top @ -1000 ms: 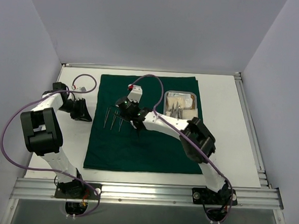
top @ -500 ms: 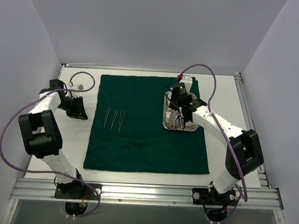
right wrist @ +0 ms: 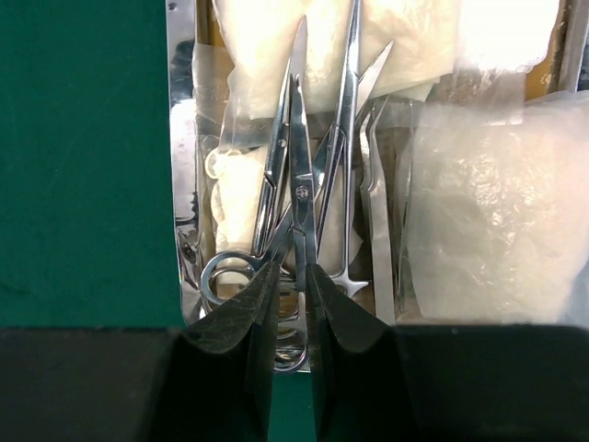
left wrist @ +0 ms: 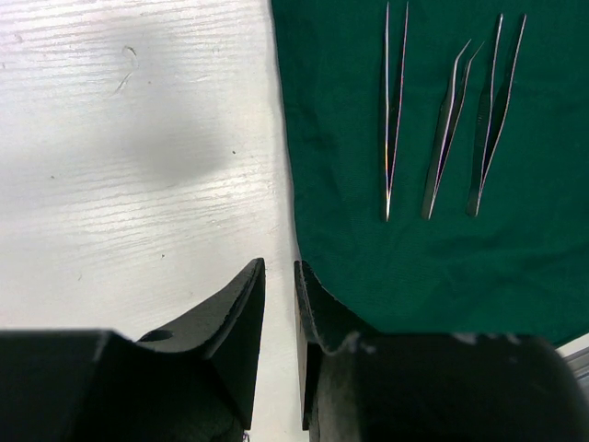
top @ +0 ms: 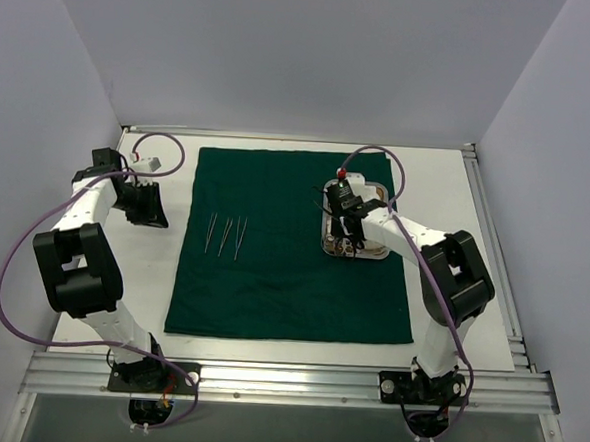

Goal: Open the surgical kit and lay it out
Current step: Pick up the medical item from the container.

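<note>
My right gripper [right wrist: 293, 269] is hanging low over the rectangular steel tray [right wrist: 182, 138]. Its two black fingers are standing close together, one on each side of a pair of slim silver scissors [right wrist: 301, 184], just below the pivot. I cannot tell if they are really pinching the scissors or only flanking them. The scissors are lying in the tray across a second pair, on top of white gauze pads [right wrist: 488, 212] in clear packets. The tray is sitting on the far right part of the dark green cloth drape [top: 271, 280], which is lying spread flat on the white table [left wrist: 138, 166].

My left gripper [left wrist: 279, 267] is hovering over the bare table just beside the left edge of the drape. Its fingers are a little apart and are holding nothing. Three slim silver forceps [left wrist: 448, 129] are lying side by side on the drape, near that edge.
</note>
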{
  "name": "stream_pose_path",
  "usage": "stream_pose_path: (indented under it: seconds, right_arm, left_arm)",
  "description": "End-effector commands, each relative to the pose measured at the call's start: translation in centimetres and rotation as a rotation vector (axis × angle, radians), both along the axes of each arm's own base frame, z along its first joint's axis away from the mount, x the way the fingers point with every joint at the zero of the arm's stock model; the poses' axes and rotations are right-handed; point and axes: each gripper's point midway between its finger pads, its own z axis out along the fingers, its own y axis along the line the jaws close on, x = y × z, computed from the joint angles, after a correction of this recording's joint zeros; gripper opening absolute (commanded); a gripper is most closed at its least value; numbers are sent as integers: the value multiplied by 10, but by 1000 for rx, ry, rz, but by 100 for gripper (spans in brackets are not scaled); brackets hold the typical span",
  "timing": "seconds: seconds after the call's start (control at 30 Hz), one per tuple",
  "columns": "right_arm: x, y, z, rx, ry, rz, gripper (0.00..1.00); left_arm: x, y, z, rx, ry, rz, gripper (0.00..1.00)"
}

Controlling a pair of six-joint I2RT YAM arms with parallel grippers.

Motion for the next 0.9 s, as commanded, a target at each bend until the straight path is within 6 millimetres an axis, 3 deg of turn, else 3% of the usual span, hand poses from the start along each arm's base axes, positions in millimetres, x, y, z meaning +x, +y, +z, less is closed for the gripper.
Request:
stream_pose_path:
  seconds: [0.0, 0.4, 0.87]
  right_arm:
    - [6, -12, -1, -33, -3, -30, 14]
    - [11, -18, -25, -19, 44, -30, 15]
    - [6, -11, -37, 26, 76, -3, 16]
  left_arm:
    - [5, 0, 10, -12, -28, -8, 29]
    - [5, -4, 7, -40, -15, -15, 29]
    - [4, -5, 3, -55, -2, -21, 29]
